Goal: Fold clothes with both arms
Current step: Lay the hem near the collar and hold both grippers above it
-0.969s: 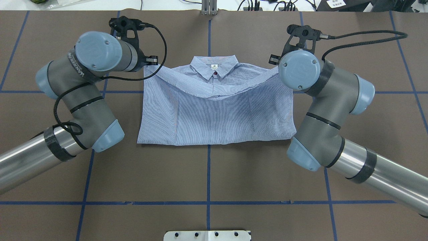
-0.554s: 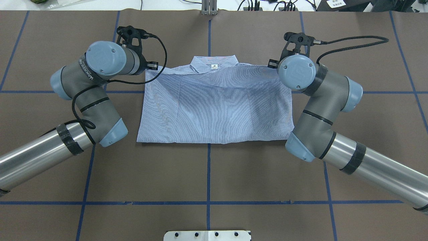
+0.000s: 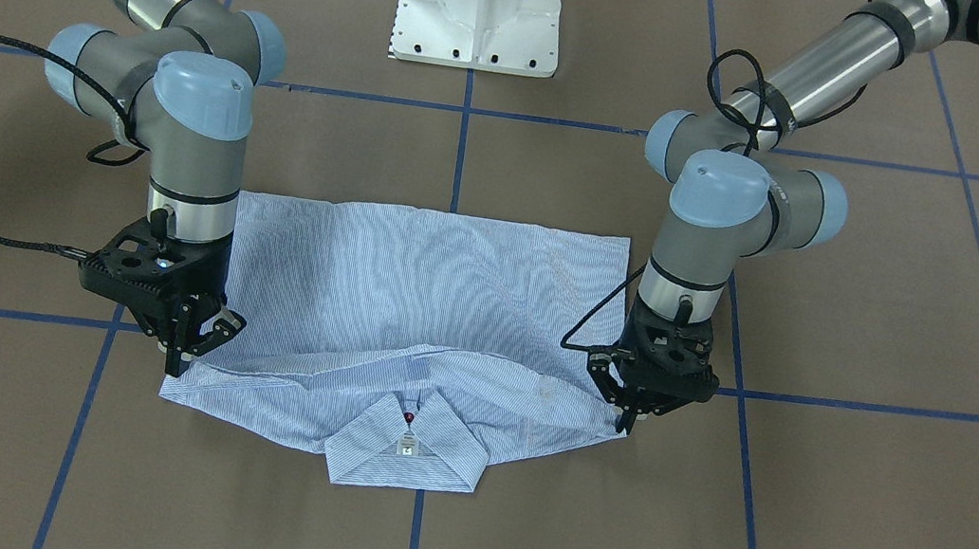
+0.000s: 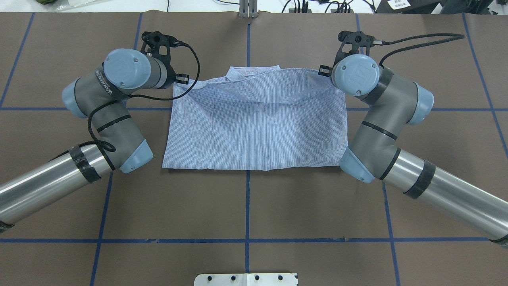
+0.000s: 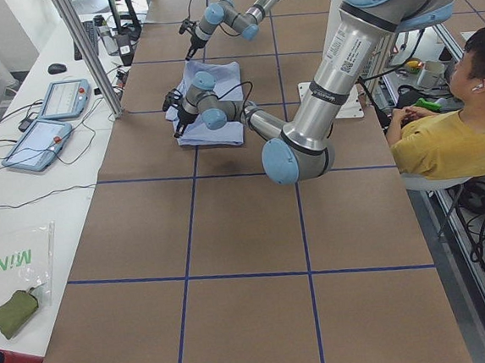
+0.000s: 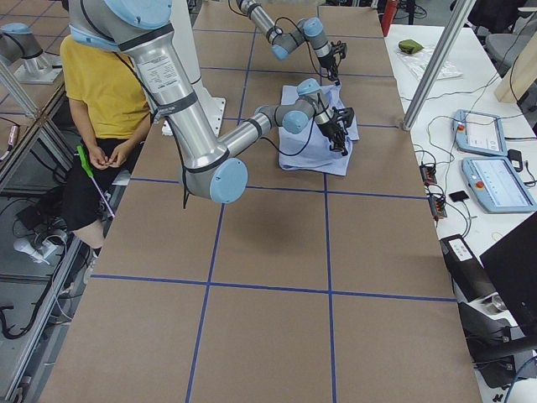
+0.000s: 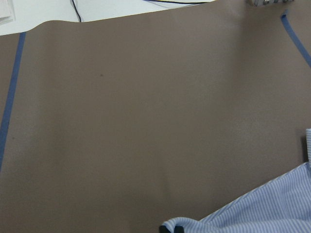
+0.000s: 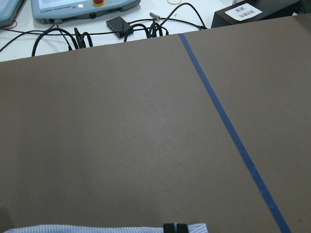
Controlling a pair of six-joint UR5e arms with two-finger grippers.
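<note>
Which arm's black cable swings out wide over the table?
The right arm: its cable arcs far out sideways from the pincer holding the shirt, while the left arm's cable loops close by its wrist.

Overhead looks forward-down; front view faces back; side views distant; wrist cameras close; all share shirt [image 4: 254,127].

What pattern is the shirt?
The shirt is light blue with fine white stripes, clearest in the exterior front-facing view.
</note>
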